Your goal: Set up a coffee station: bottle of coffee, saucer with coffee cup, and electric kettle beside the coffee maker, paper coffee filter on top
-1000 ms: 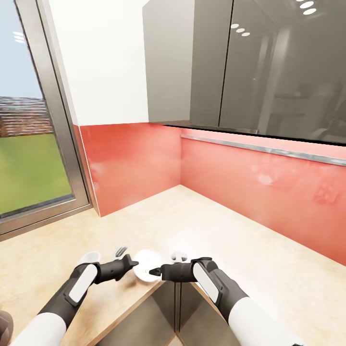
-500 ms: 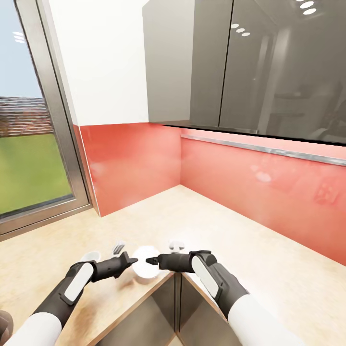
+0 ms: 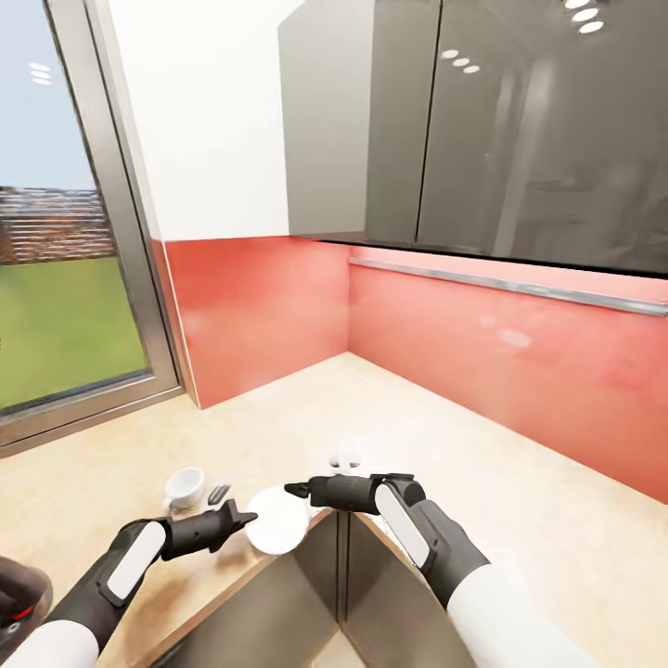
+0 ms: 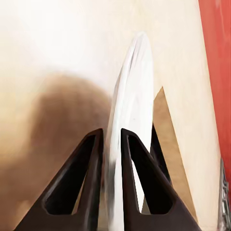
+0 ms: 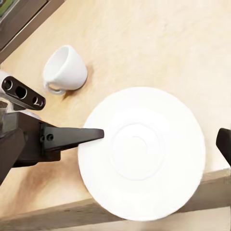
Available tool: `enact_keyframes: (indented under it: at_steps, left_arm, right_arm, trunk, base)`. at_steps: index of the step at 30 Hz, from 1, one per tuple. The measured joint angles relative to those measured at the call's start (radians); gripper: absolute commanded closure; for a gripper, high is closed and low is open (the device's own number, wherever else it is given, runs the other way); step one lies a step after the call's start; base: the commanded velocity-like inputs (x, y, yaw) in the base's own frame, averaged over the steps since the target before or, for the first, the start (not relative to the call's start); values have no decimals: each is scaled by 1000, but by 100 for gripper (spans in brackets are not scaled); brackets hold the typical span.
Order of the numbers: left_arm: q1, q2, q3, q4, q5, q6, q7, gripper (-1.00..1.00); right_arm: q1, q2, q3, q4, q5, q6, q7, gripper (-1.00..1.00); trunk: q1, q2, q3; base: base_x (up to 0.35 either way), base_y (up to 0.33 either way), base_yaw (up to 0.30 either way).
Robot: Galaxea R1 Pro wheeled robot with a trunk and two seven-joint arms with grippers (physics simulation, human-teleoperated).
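With the left gripper (image 4: 110,144) clamped on the round flat white saucer's (image 3: 276,520) rim and the right gripper (image 3: 295,488) apart above it, keep the plate level.

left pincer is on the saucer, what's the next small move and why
Probably lift the saucer slightly. The left pincer grips its rim edge-on, with part of it overhanging the kitchen countertop edge. The coffee cup sits apart, and the right pincer hovers open above.

One saucer (image 3: 276,520), in left hand (image 3: 243,516). One coffee cup (image 3: 184,485), just beyond left hand. Two hands: left, right (image 3: 295,488). One countertop (image 3: 520,520).
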Motion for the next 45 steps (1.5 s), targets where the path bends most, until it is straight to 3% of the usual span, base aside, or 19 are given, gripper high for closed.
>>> enact_keyframes:
  at_steps: [9, 12, 16, 24, 29, 32, 34, 38, 43, 45]
  left_arm:
    - [0, 0, -2, 0, 3, 0, -1, 100]
    - [3, 0, -4, 10, -3, -2, -48, 100]
    - [75, 0, -6, 6, -17, -15, -118, 100]
    - [195, 0, -8, 4, -19, -23, -175, 100]
    - [261, -1, -11, 3, -20, -25, -190, 100]
    - [310, 3, -9, 10, -23, -70, -228, 100]
    - [363, 7, -8, 17, -28, -146, -248, 100]
    - [451, 43, -6, 19, -28, -181, -305, 100]
    - [517, 91, 4, 71, -23, -298, -391, 100]
    - [521, 95, 6, 160, -24, -361, -449, 100]
  right_arm:
    - [0, 1, 1, 3, 0, 0, 0, -100]
    - [0, 1, 2, 4, 0, 0, -1, -100]
    - [0, 2, 5, 7, 3, 0, -2, -100]
    - [0, 1, 8, 35, 9, 0, -2, -100]
    - [0, 1, 8, 196, 9, -10, -3, -100]
    - [0, 0, 9, 326, 27, -31, -3, -100]
    - [0, 0, 8, 459, 57, -127, -1, -100]
    - [0, -1, 12, 623, 96, -267, 1, -100]
    - [1, -2, 10, 818, 250, -384, -3, -100]
    - [32, -26, 11, 843, 296, -416, -3, -100]
  trunk:
    - [0, 0, 0]
    - [0, 0, 0]
    - [0, 0, 0]
    - [0, 0, 0]
    - [0, 0, 0]
    - [0, 0, 0]
    - [0, 0, 0]
    - [0, 0, 0]
    - [0, 0, 0]
    - [0, 0, -1]
  base:
    - [-337, 0, 0]
    - [-338, 0, 0]
    - [-339, 0, 0]
    - [-339, 0, 0]
    - [-338, 0, 0]
    - [-339, 0, 0]
    - [-338, 0, 0]
    - [-339, 0, 0]
    - [-339, 0, 0]
    - [-338, 0, 0]
